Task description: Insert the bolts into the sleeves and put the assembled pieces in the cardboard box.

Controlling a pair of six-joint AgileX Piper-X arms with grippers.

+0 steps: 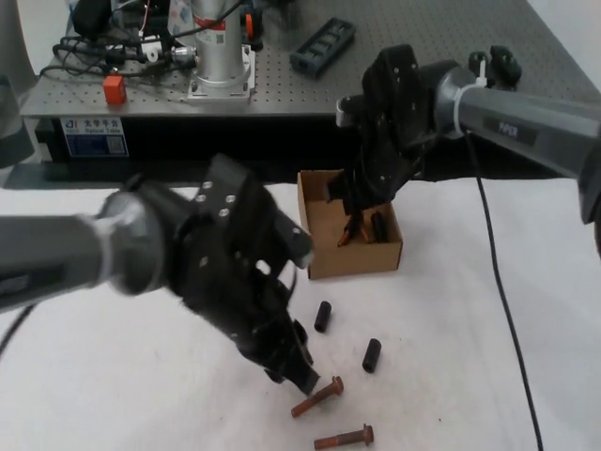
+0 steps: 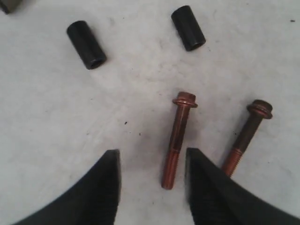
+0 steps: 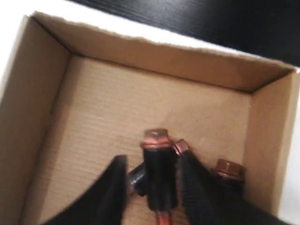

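Two black sleeves (image 2: 86, 44) (image 2: 188, 27) and two copper bolts (image 2: 178, 140) (image 2: 246, 136) lie loose on the white table. My left gripper (image 2: 152, 173) hangs open just above them, with the threaded end of the nearer bolt (image 1: 317, 396) between its fingers and untouched. The other bolt (image 1: 345, 438) lies closer to the front edge. My right gripper (image 3: 153, 159) is inside the cardboard box (image 1: 352, 263), open around an assembled bolt-and-sleeve piece (image 3: 159, 180) with the bolt head pointing at the far wall. Two more assembled pieces (image 3: 228, 169) (image 3: 180, 146) lie in the box.
Behind the box runs a dark perforated bench (image 1: 282, 85) carrying a metal post (image 1: 221, 47), cables, an orange block (image 1: 114, 88) and a black tray (image 1: 323, 45). A black cable (image 1: 498, 272) trails across the white table on the right.
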